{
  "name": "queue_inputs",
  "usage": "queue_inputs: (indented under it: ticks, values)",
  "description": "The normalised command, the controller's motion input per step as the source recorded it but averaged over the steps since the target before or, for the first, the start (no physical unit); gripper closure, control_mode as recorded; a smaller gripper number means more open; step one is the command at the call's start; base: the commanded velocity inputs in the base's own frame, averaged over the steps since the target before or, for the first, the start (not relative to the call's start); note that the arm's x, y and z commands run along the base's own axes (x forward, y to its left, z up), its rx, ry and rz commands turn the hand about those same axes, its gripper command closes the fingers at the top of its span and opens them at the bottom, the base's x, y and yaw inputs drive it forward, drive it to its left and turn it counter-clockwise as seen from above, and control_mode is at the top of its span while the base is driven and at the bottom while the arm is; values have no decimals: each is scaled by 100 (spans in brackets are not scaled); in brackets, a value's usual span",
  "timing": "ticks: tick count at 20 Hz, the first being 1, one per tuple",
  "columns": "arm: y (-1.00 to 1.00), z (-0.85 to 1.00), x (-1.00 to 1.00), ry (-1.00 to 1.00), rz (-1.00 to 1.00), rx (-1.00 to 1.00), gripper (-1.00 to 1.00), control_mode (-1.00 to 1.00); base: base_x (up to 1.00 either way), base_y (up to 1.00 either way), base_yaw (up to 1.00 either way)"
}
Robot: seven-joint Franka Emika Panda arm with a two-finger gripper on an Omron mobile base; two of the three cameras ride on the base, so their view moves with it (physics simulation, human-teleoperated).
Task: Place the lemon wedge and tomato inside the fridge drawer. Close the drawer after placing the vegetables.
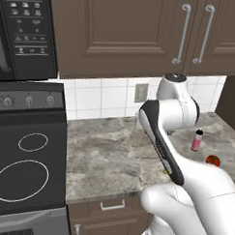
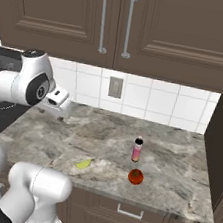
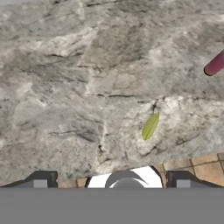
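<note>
The lemon wedge [image 2: 83,164] [image 3: 150,126] lies flat on the marbled counter near its front edge, a tiny yellow-green sliver. To its right sits the red-orange tomato [image 2: 135,177] [image 1: 213,160], also near the front edge. My gripper [image 2: 64,115] [image 3: 111,180] hangs over the counter's back left, well above and away from both, looking down at the wedge. Its fingertips [image 3: 41,179] stand wide apart with nothing between them, so it is open. The fridge drawer is out of view.
A slim pink bottle [image 2: 137,150] [image 1: 198,140] stands upright just behind the tomato. A stove [image 1: 26,154] borders the counter [image 2: 177,159] on the left, and a dark panel [image 2: 221,150] on the right. Wall cabinets [image 2: 116,23] hang overhead.
</note>
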Motion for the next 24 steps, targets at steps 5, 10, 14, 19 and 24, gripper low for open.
queue_inputs:
  ticks: [5,10,14,19,24]
  values:
    - [-1,-64,0,1,-42,8,-100,-100,0,0,0]
    - [-26,-46,0,5,-20,8,-100,-100,0,0,0]
    - [-52,-50,0,0,-8,17,-100,-100,0,0,0]
    - [-39,-42,4,0,-2,10,-100,-100,0,0,0]
    - [-19,-43,4,6,0,0,-100,-100,0,0,0]
